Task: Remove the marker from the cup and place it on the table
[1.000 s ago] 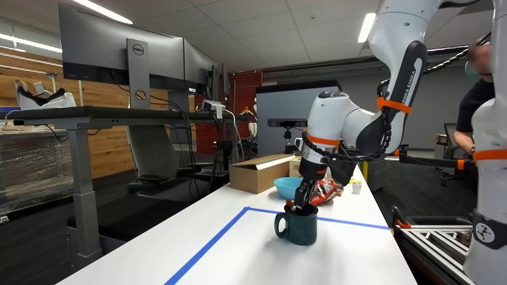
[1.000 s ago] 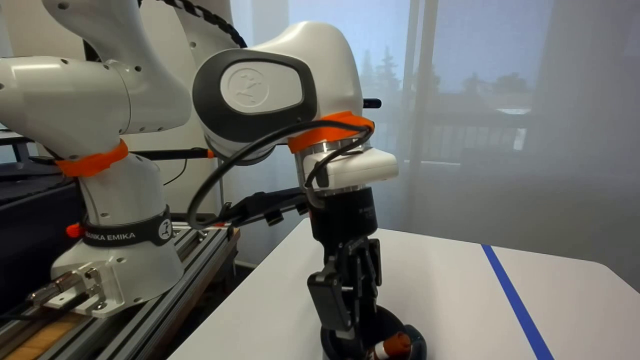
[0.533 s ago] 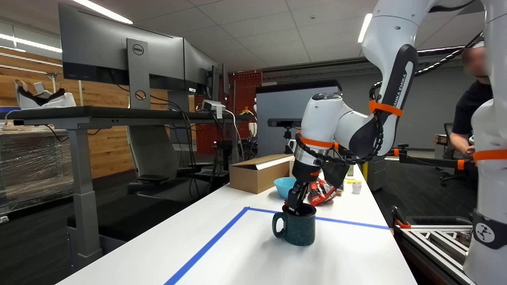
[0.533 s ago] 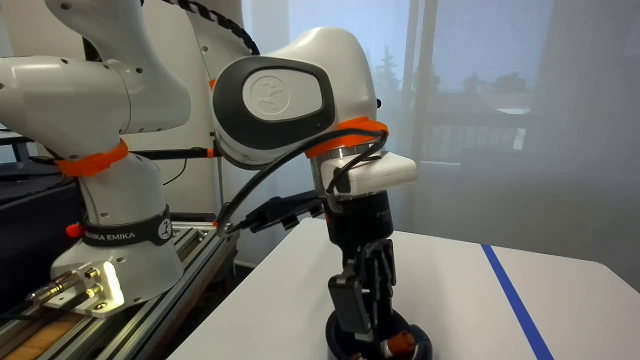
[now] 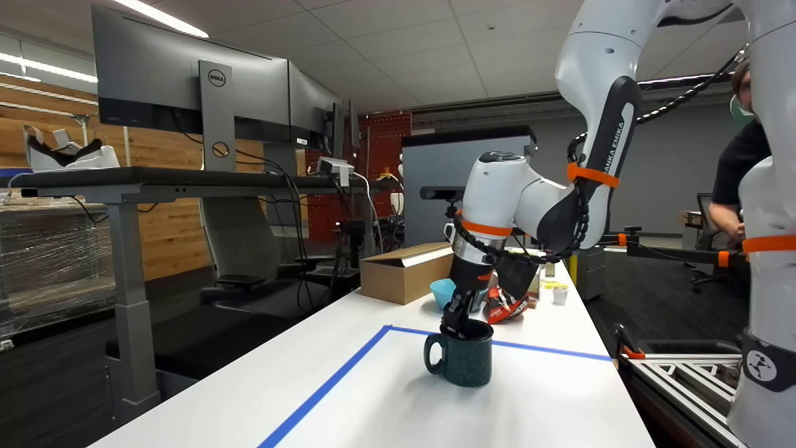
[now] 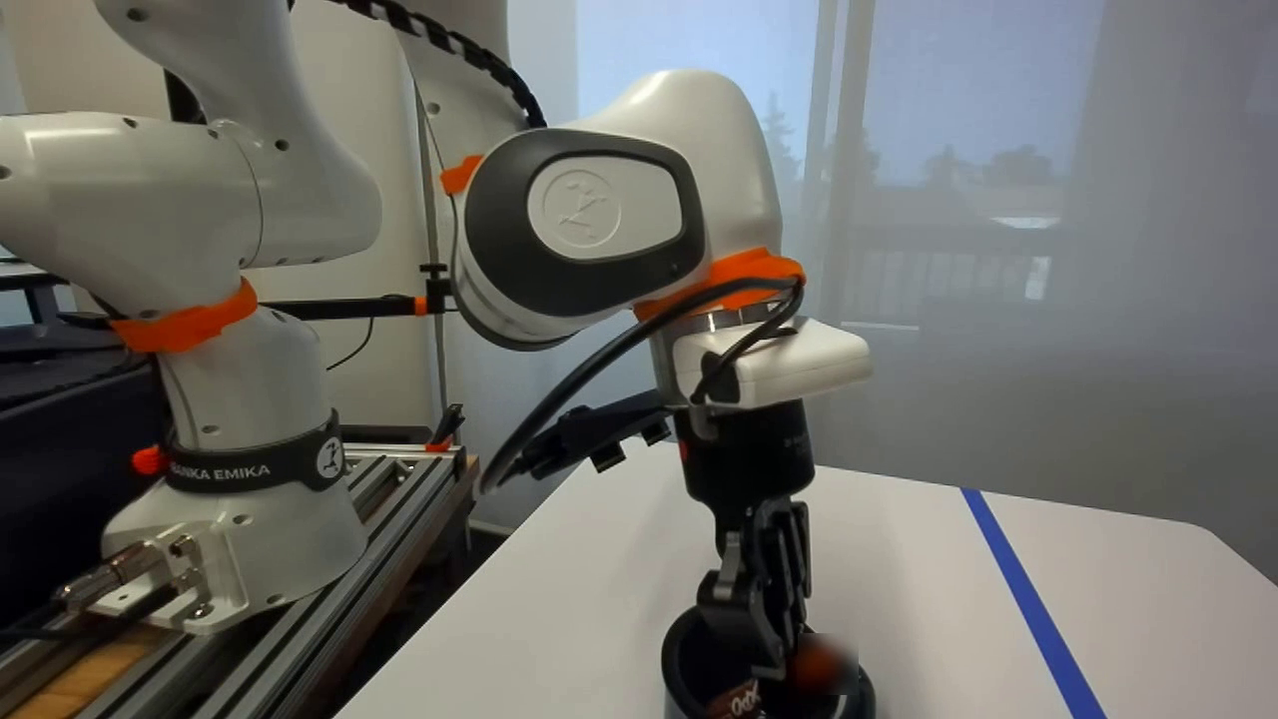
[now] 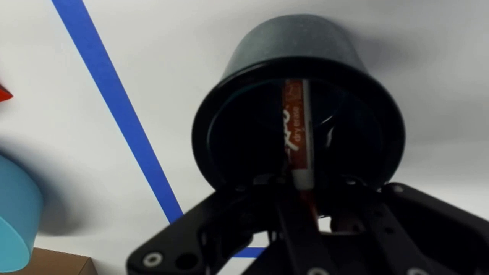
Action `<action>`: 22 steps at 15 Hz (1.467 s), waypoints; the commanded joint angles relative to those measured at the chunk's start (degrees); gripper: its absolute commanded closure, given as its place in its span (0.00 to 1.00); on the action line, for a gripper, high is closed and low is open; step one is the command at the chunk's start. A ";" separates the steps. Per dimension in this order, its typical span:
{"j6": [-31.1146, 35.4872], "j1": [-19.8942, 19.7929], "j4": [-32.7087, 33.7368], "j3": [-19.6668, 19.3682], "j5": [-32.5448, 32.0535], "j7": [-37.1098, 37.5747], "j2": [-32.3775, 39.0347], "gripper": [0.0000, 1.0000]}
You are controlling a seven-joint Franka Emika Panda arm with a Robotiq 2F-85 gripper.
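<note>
The dark teal mug (image 5: 466, 366) stands upright on the white table (image 5: 547, 410), its handle toward the blue tape line. My gripper (image 5: 455, 331) reaches down into the mug's mouth on the handle side. In the wrist view the red-brown marker (image 7: 298, 128) leans inside the mug (image 7: 300, 40), its capped end between my fingers (image 7: 305, 181). The fingers are dark there but close in on both sides of it. In an exterior view a finger crosses in front of the marker (image 6: 737, 701), whose blurred orange cap shows beside it. In the other direction the marker is hidden.
A light blue bowl (image 5: 441, 292), a cardboard box (image 5: 407, 274) and a red snack bag (image 5: 505, 305) stand farther along the table. Blue tape (image 5: 336, 376) marks lines on it. A person (image 5: 740, 168) is behind the robot at the right.
My gripper has moved toward the mug's handle side and its fingers have closed in around the marker. The marker's cap has shifted and is blurred. The mug has slid slightly toward its handle side.
</note>
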 commanded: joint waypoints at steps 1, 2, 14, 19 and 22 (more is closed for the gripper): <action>0.32 0.45 -0.34 0.11 -1.31 1.55 -0.86 0.95; 0.23 0.45 -0.75 0.23 -1.03 1.29 -1.42 0.95; -1.08 2.97 -5.76 -0.17 1.53 -0.87 -15.82 0.95; -2.06 8.17 -5.27 0.87 3.31 0.96 -19.12 0.95; -2.83 12.58 -5.37 2.71 4.18 3.06 -18.30 0.95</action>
